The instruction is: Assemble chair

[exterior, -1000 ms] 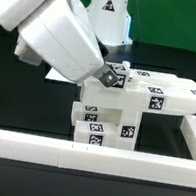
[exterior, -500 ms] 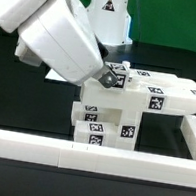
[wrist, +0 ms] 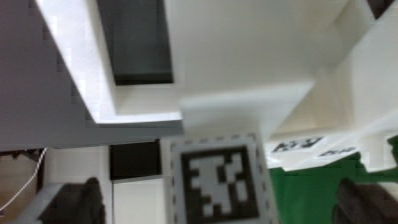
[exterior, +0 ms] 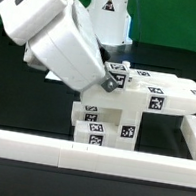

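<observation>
The chair (exterior: 135,106) stands in the middle of the black table as a stack of white blocky parts with black-and-white tags. A flat slab (exterior: 172,96) lies across the top and smaller tagged blocks (exterior: 97,126) sit below it. My gripper (exterior: 109,81) is down at the top corner of the chair on the exterior view's left, and the arm's large white body hides the parts behind it. In the wrist view a tagged white block (wrist: 217,182) lies between my dark fingers (wrist: 75,203), with gaps on both sides. The gripper (wrist: 222,212) is open and holds nothing.
A long white border rail (exterior: 38,150) runs along the front of the table, and another rail (exterior: 195,135) runs along the exterior view's right. A white robot base (exterior: 106,11) stands at the back. A green surface (wrist: 329,190) shows beside the tagged block in the wrist view.
The arm's white body has swung a little toward the exterior view's right and tilted. The gripper tip stays at the chair's top corner, still open. The chair has not moved.
</observation>
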Action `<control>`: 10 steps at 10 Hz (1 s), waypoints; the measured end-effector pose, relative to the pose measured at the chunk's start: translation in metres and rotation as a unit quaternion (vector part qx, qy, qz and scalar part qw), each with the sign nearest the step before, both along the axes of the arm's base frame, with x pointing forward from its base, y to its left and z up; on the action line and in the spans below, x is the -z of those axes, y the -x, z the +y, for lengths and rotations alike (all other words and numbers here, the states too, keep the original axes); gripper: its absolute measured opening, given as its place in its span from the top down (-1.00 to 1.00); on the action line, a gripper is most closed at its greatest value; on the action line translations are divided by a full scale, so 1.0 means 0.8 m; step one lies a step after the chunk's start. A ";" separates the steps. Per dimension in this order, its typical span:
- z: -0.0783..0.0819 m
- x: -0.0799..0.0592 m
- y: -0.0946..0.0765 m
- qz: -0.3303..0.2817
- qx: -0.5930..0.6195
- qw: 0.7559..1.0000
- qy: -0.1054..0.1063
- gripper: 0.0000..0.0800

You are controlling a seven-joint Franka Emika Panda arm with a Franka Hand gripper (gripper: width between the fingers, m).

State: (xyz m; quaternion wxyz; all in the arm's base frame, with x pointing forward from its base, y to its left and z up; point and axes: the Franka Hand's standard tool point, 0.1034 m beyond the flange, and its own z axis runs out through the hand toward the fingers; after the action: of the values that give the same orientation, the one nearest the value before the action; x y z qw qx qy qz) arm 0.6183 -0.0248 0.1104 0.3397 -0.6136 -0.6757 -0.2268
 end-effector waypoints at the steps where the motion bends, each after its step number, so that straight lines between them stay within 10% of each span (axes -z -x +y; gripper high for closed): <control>1: -0.001 0.003 0.001 0.002 0.001 1.000 -0.001 -0.62; 4: -0.001 0.005 0.001 0.002 0.002 1.000 -0.001 -0.30; 6: 0.000 0.007 0.002 0.004 0.002 1.000 -0.002 0.30; 10: -0.002 0.007 0.001 0.003 0.003 1.000 -0.001 0.30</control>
State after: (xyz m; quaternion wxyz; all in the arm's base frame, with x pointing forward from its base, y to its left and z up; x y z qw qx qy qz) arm 0.6172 -0.0265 0.1049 0.3421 -0.6161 -0.6723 -0.2267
